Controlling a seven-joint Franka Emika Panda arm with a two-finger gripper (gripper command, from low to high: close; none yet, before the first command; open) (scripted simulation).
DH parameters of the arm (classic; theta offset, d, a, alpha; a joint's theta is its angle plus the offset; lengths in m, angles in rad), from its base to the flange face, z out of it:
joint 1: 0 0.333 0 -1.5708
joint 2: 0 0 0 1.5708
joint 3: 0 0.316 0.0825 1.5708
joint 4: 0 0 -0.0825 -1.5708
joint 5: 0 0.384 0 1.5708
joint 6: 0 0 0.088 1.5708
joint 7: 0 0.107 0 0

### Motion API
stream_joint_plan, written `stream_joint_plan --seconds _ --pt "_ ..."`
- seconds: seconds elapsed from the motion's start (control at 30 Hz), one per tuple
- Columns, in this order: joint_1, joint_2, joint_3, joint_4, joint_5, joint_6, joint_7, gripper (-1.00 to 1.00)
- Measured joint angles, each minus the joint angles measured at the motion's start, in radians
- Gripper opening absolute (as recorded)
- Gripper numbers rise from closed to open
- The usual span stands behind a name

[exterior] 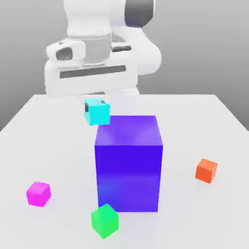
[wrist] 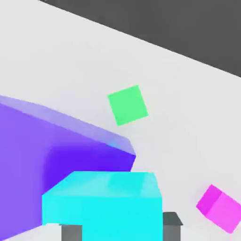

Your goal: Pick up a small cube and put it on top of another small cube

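— How much room is there on that bench [exterior: 44, 116]?

— Plenty toward the edges. The white top runs wide on both sides of the exterior view, and the near corners lie bare. The crowd is in the middle.

— What's crowding it?

— A big blue block [exterior: 129, 163] stands dead centre, far taller than anything else. A small green cube [exterior: 104, 221] sits just beside its near lower corner, turned at an angle. A magenta cube [exterior: 38, 193] rests off to the exterior view's left, well apart from the block, and an orange cube [exterior: 206, 170] sits out on the exterior view's right, also well clear.

— And the arm?

— It comes down from behind the block, white body upright, with the hand [exterior: 97, 108] pointing down at the bench. The hand hangs above the block's far top corner on the exterior view's left.

— Is it carrying anything?

— Yes, a small cyan cube [exterior: 97, 113]. The fingers [wrist: 172, 222] are clamped on it from either side; from the hand view you see the dark tips against the cyan cube's [wrist: 106, 202] two flanks. The cube is up in the air, level with the top of the blue block [wrist: 56, 155], close by its upper edge, not resting on anything.

— What lies under it?

— From the hand view, the block's top spreads beneath and to one side, with the green cube [wrist: 128, 104] down on the bench [wrist: 70, 56] beyond it and the magenta cube [wrist: 220, 208] off to the other side.
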Motion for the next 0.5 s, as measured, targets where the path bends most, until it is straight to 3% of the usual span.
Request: stream_joint_plan --seconds 0.3,0.5 --pt "0.227 0.247 0.036 0.069 0.068 0.242 -0.39 -1.0" --pt "0.366 0.416 0.115 0.097 0.113 0.361 -0.638 -1.0"
